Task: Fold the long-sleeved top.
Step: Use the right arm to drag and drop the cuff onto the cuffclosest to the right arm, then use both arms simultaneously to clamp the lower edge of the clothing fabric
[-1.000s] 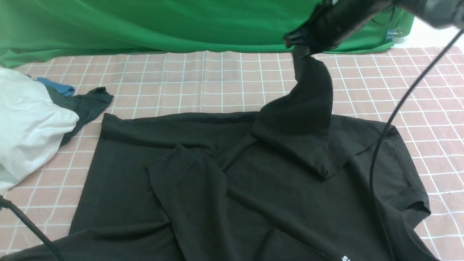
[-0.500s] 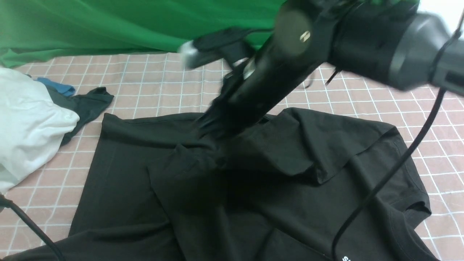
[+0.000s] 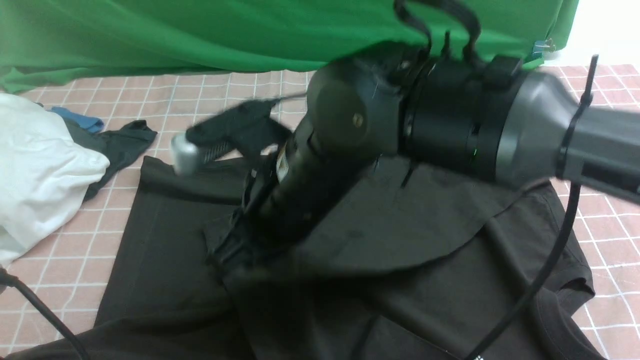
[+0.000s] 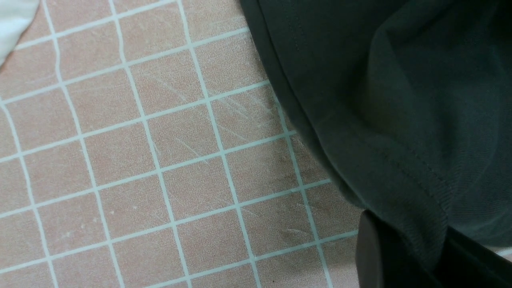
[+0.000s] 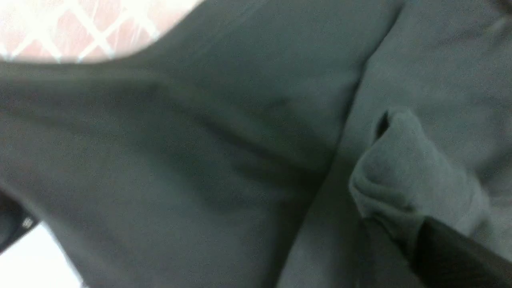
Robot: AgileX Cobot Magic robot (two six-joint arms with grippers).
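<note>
Right gripper [image 3: 227, 250], motion-blurred against long-sleeved top [image 3: 165, 250], open or closed unclear; left gripper [image 4: 400, 260] closed, mostly cut off.

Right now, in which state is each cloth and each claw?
long-sleeved top: lying spread, right part folded over the middle.
right claw: low on the top, blurred; open or shut unclear.
left claw: shut on the top's hem.
white cloth bundle: crumpled heap.
small dark cloth: crumpled beside it.

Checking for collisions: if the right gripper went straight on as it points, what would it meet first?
The long-sleeved top: the right gripper points down into its folded cloth, probably touching it, though blur hides contact.
</note>
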